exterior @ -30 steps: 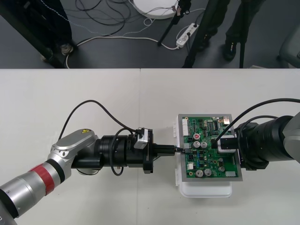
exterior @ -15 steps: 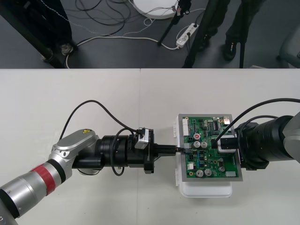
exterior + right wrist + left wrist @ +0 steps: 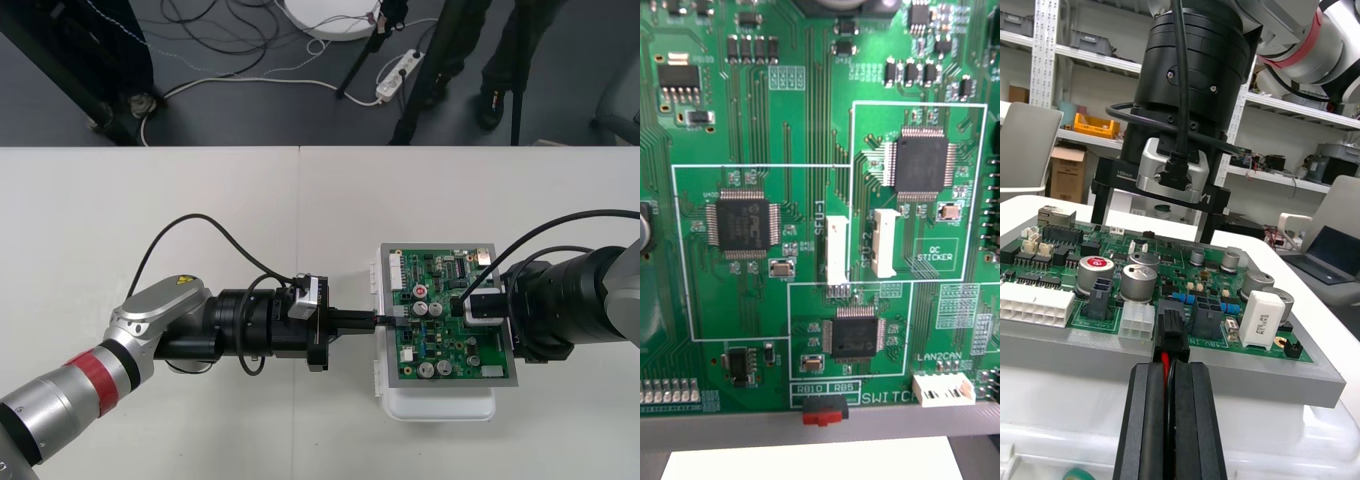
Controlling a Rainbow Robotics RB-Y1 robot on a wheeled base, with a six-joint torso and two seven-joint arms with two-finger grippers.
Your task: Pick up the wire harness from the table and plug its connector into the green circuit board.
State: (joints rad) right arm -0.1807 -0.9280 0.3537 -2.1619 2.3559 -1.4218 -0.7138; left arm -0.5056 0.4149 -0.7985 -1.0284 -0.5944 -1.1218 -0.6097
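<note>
**Wire harness held at the edge of the circuit board**

The wire harness [image 3: 1168, 352] is off the surface [image 3: 200, 220], at the left-hand edge of the green circuit board [image 3: 440, 352]. One small black rectangular plug [image 3: 1172, 331] stands against that edge, above the grey frame [image 3: 1247, 375], between a white ribbed connector [image 3: 1137, 324] and a black one [image 3: 1204, 313]. Whether the plug is seated cannot be told. Thin red and black wires run back from the plug.

The left end effector [image 3: 1169, 370] lies level with the surface. Its two flat, matt black fingers [image 3: 1142, 420] are pressed nearly together, clamped on those wires just behind the plug.

The board is rectangular and densely populated. It carries three square black chips [image 3: 741, 217] with fine leads on all four sides, two upright white sockets [image 3: 836, 251] side by side, one red switch [image 3: 824, 411] and several metal-topped cylindrical capacitors [image 3: 1139, 282]. It sits in the frame on one glossy white base [image 3: 440, 408].

The right end effector [image 3: 1150, 232] stands just beyond the board's opposite edge. Its two black fingers [image 3: 1214, 217] are spread well apart and reach down behind the components.
</note>
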